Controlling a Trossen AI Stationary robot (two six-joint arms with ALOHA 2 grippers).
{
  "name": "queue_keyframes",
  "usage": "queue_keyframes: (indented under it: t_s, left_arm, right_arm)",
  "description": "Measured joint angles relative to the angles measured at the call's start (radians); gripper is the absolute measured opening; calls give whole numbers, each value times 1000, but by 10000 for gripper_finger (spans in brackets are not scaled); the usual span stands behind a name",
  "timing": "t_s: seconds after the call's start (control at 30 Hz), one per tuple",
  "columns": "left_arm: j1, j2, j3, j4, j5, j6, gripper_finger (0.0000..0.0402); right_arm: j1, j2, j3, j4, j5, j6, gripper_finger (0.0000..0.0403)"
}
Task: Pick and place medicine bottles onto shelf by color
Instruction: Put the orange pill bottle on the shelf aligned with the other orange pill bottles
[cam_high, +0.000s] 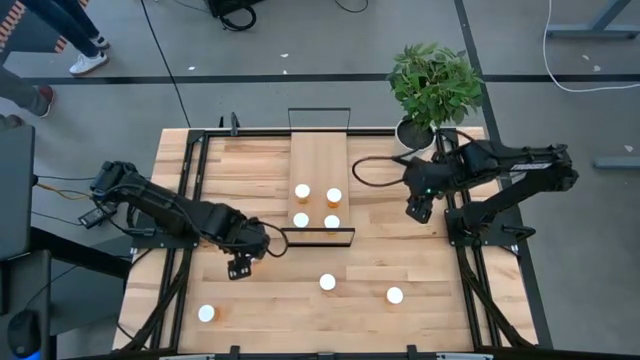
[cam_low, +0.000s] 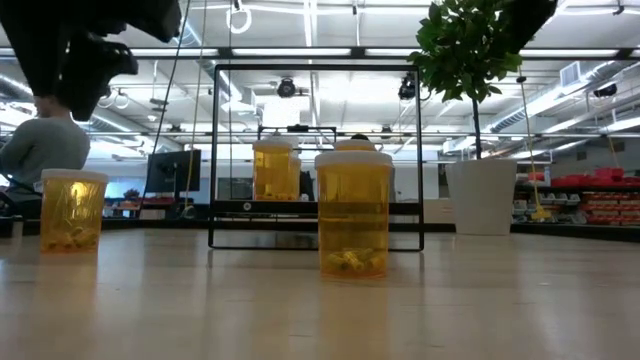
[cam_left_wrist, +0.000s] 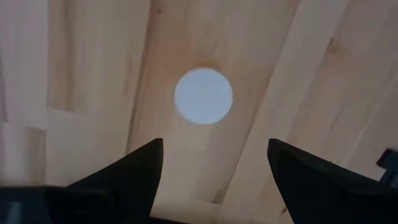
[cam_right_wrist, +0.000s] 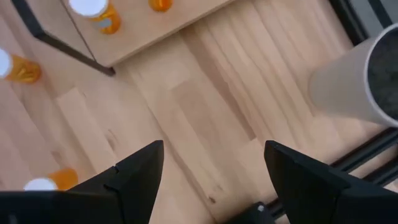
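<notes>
The light-wood shelf lies at the table's far middle, and several white-capped bottles stand on its near half. Four more bottles stand on the table: near left, near middle, near right and under my left gripper. My left gripper is open above the table, left of the shelf's near end. Its wrist view looks straight down on one white cap ahead of the open fingers. My right gripper is open and empty, right of the shelf.
A white plant pot with a green plant stands at the far right, close to my right arm; it also shows in the right wrist view. The shelf's black frame crosses its near end. A person's legs show beyond the far left.
</notes>
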Motion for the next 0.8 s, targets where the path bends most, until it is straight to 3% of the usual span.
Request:
queue_keyframes:
  t_s: [0.27, 0.43, 0.8]
  left_arm:
    - [2, 0, -104, 97, 23, -56, 303]
    - [3, 0, -164, 177, 16, -49, 333]
    - [37, 2, -172, 186, -48, -31, 373]
  right_arm:
    - [46, -5, -14, 14, 8, 154, 287]
    - [62, -5, -14, 14, 83, 161, 287]
    - [62, -5, -14, 14, 81, 256, 287]
